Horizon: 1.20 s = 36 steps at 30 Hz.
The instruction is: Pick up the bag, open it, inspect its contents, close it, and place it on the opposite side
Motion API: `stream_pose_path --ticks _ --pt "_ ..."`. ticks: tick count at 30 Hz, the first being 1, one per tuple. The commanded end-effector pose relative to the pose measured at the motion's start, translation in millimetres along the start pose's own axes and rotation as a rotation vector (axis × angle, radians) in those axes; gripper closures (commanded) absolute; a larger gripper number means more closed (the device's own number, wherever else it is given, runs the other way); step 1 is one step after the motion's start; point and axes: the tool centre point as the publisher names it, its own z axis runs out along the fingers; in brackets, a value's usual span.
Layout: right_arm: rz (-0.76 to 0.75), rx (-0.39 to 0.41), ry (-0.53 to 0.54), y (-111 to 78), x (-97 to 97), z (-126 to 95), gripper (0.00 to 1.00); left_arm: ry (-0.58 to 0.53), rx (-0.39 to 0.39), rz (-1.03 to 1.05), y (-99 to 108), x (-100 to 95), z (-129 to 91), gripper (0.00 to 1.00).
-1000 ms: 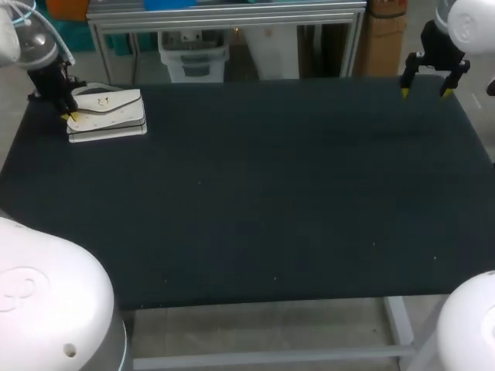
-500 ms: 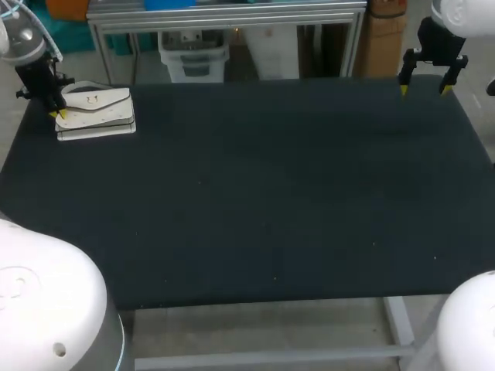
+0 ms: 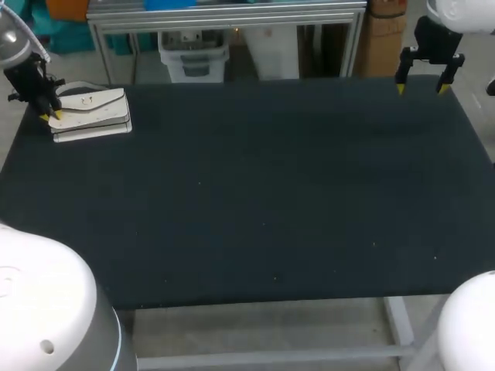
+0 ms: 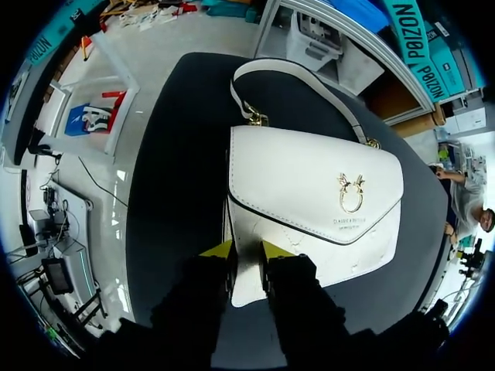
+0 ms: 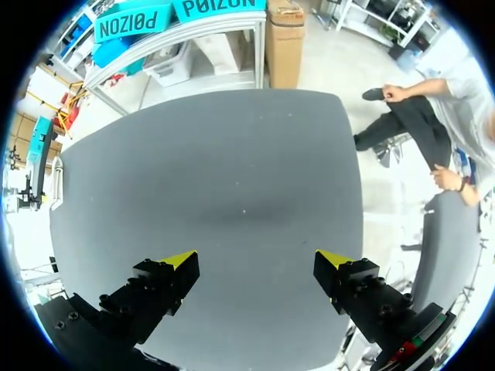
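Left tool [image 4: 246,251] tight on bag [image 4: 309,193] edge

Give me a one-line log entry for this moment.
left gripper: shut on bag edge | right gripper: open, empty, over far-right table corner | bag: flap closed, lying flat, far-left corner

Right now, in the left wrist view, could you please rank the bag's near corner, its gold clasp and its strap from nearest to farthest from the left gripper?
1. The bag's near corner, pinched between the left gripper's fingers.
2. The gold clasp, on the flap, ahead and off to one side.
3. The strap, looped beyond the bag's far edge.
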Motion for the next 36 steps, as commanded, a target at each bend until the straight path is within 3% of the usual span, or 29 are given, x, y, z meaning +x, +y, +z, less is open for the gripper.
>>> stream_pose_path --ticks 1,9,17,26,36 --pt "0.0 0.002 -0.001 -0.9 1.6 0 0.0 0.022 0.032 0.003 10 1.7 -10 0.0" --pt "-0.008 -0.006 0.002 -4.5 4.0 -5 0.0 0.06 0.092 -0.029 34 12.6 -50 0.0" --pt "-0.028 -0.011 0.004 -12.8 9.0 -8 0.0 0.002 0.041 -0.08 70 43.9 -78 0.0" --pt "-0.044 -0.013 -0.004 -24.5 11.6 -16 0.0 -0.051 0.068 -0.07 120 86.8 -92 0.0" --pt "-0.045 -0.014 0.001 -32.0 10.4 -19 0.0 -0.122 0.05 -0.09 142 107.6 -94 0.0"
